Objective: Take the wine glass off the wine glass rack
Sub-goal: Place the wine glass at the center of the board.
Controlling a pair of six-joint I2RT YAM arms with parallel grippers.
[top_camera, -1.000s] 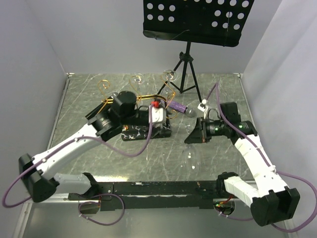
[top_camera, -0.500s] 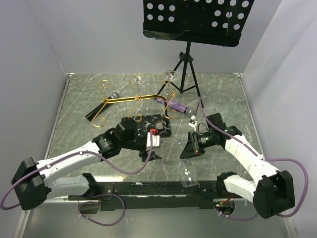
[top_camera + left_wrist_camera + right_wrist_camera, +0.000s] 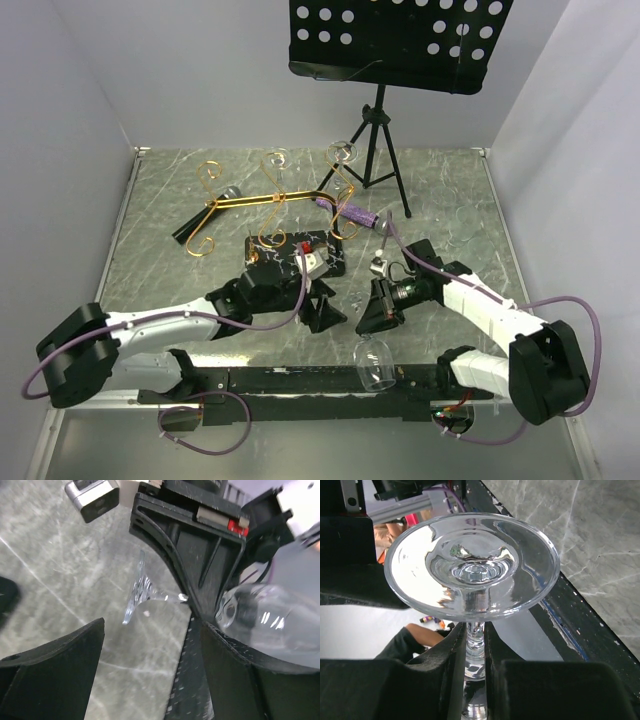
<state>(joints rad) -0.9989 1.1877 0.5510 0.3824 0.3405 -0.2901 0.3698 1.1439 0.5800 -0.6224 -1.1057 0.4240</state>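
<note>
On the far left-centre of the worktop you have the wine glass rack, its gold arms spread above the black base. You cannot tell from above whether it stands true.

Your left claw is just left of the glass, spread wide with nothing in it. One finger is close beside the bowl; whether it touches is unclear.

The wine glass is well apart from the rack. It hangs bowl-down over the black rail at the near edge, right of centre.

Your right claw is pinched narrow on the stem just below the foot.

Treat the glass as light, stiff, slick and brittle. The stem looks like the right hold, since the foot acts as a stop if it slips. Never squeeze the thin bowl, and keep it from swinging into the rail.
</note>
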